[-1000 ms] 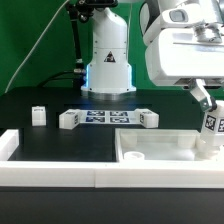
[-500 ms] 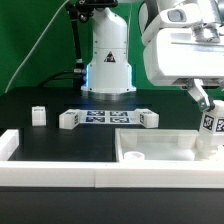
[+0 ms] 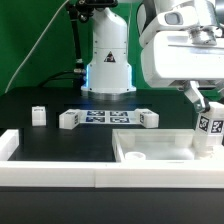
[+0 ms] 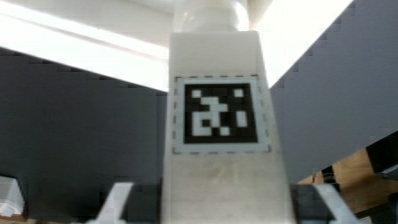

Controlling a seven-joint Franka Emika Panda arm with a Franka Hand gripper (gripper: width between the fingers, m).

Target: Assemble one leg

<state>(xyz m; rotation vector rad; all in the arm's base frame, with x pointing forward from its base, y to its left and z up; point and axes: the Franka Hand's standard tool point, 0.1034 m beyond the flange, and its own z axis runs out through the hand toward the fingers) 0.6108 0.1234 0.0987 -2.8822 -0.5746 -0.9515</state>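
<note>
My gripper (image 3: 205,110) is at the exterior view's right, over the near right corner of the large white panel (image 3: 160,150). It is shut on the leg (image 3: 208,130), a short white post with a square tag, which stands upright with its lower end at the panel's corner. In the wrist view the leg (image 4: 221,110) fills the middle, tag facing the camera, with the gripper (image 4: 222,205) around it and one of the fingers (image 4: 121,200) on each side. Whether the leg's lower end sits in the panel is hidden.
Three more legs lie on the black table: one (image 3: 37,115) at the left, one (image 3: 68,119) and one (image 3: 148,118) at either end of the marker board (image 3: 105,117). The robot base (image 3: 108,60) stands behind. A white rail (image 3: 50,176) runs along the front edge.
The gripper has shifted slightly to the exterior view's left with the leg.
</note>
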